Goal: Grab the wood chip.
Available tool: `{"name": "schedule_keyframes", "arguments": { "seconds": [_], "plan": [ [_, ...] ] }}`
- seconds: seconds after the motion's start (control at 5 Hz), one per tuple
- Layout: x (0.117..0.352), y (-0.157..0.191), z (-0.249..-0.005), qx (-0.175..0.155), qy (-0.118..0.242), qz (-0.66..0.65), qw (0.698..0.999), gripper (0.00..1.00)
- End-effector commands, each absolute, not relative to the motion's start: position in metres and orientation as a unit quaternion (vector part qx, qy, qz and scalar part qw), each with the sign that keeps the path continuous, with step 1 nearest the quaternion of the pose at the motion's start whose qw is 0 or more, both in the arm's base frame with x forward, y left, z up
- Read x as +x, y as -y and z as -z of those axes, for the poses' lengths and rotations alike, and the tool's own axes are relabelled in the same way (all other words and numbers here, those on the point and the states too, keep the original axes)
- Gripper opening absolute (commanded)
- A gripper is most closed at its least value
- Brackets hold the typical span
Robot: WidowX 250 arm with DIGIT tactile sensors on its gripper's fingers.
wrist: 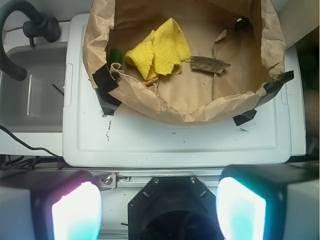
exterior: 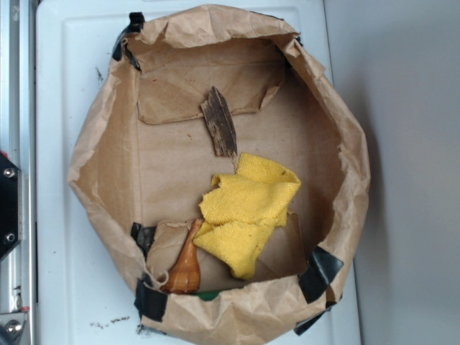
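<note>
A brown paper bag (exterior: 100,151), rolled down into a shallow basket and patched with black tape (exterior: 320,272), sits on a white plastic lid (exterior: 65,86). On its creased floor lies the wood chip (exterior: 219,122), a dark, rough-grained sliver with jagged ends, resting flat near the middle of the bag toward the far wall in the overhead view. One end of the chip sits just beside the edge of a crumpled yellow cloth (exterior: 248,212), which takes up the centre of the bag. A glossy orange-brown cone (exterior: 185,267) lies partly under the cloth against the bag's near wall, and a small patch of green (wrist: 116,55) shows at the bag's edge, too hidden to identify.

In the wrist view, the gripper (wrist: 159,210) hangs outside the bag, well apart from the chip, above the lid's rim. Its two fingers (wrist: 75,210), glowing pale at the pads, stand spread wide with nothing between them. A dark grey faucet curves over a grey sink basin beside the lid.
</note>
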State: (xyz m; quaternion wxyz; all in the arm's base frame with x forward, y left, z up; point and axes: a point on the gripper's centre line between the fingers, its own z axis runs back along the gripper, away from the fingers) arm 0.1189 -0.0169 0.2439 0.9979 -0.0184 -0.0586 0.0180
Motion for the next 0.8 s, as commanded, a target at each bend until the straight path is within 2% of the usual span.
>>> {"name": "schedule_keyframes", "arguments": {
  "seconds": [0.0, 0.2, 0.4, 0.6],
  "plan": [
    [0.119, 0.017, -0.244, -0.018, 0.059, -0.018, 0.998, 1.00],
    [0.169, 0.009, -0.236, -0.033, 0.056, -0.068, 0.996, 1.00],
    [0.217, 0.001, -0.219, -0.032, 0.058, -0.131, 0.989, 1.00],
    [0.264, -0.021, -0.185, -0.015, 0.051, -0.239, 0.970, 1.00]
  ]
}}
